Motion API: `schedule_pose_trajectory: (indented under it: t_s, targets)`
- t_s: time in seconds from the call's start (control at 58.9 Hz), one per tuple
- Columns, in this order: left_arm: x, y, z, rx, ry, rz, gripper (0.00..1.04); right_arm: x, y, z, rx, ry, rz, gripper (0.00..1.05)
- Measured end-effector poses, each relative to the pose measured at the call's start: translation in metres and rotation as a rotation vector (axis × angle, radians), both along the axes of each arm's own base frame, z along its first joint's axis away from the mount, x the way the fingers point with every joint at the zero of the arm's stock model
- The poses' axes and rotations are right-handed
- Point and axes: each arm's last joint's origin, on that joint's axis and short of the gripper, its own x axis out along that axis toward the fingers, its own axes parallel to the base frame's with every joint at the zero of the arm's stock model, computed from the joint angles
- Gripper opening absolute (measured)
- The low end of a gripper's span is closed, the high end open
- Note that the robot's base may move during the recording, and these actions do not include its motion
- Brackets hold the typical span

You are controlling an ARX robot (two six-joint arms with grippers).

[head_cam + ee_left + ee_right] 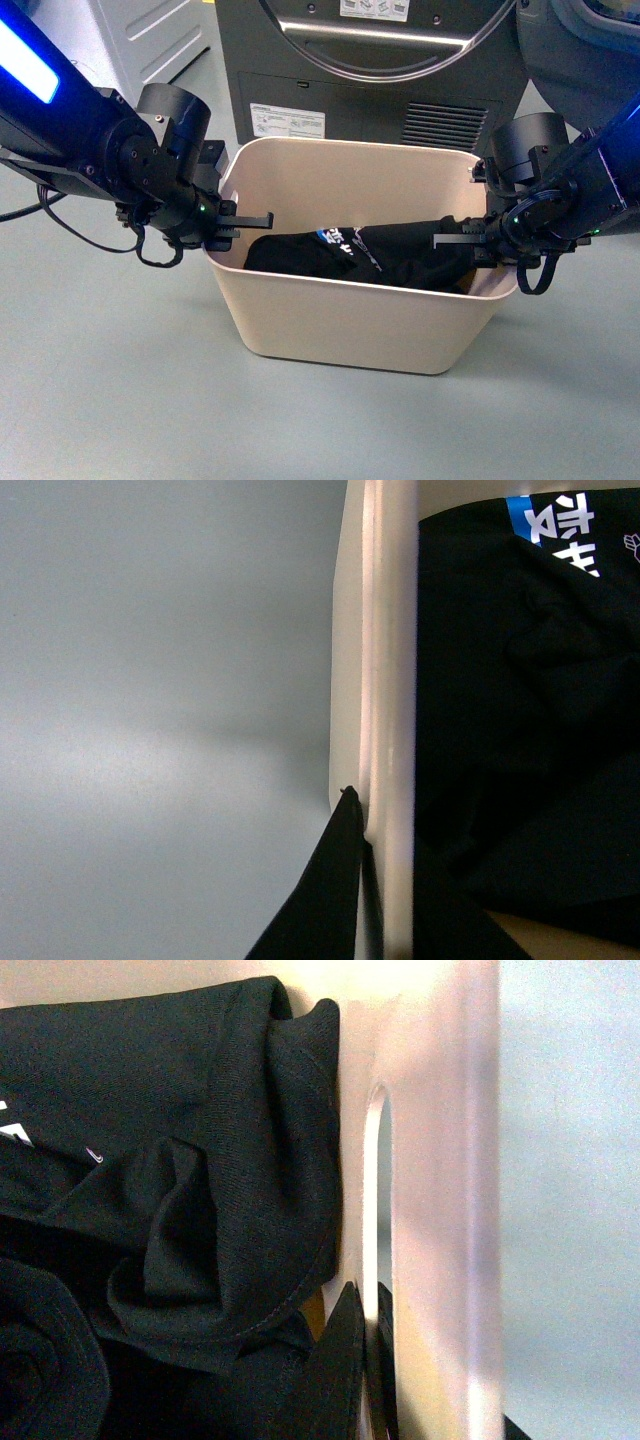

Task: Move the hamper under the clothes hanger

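Note:
The hamper point(350, 322) is a cream plastic tub standing on the grey floor, between my two arms. A black garment point(372, 256) with a blue-and-white print lies inside it. My left gripper point(240, 222) is shut on the hamper's left short wall. In the left wrist view the rim point(390, 680) runs between the fingers of that gripper point(385, 850). My right gripper point(468, 240) is shut on the right short wall, and the right wrist view shows it point(367, 1305) pinching that wall point(440, 1160) just below the slot handle point(378, 1190). The clothes hanger is out of view.
A dark grey front-loading machine point(370, 80) stands close behind the hamper. A pale cabinet point(150, 40) is at the back left. A black cable point(40, 215) lies on the floor under my left arm. Bare grey floor point(100, 390) spreads in front and to both sides.

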Motion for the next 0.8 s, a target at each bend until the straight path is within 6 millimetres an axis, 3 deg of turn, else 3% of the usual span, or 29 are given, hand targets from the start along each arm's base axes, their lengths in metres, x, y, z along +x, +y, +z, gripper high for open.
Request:
schedule_pose_trajectory:
  t_s: [0.798]
  targets:
    - [-0.0022, 0.0042, 0.0096, 0.000, 0.001, 0.009, 0.04, 0.0000, 0.0034, 0.0021, -0.001, 0.000, 0.014, 0.05]
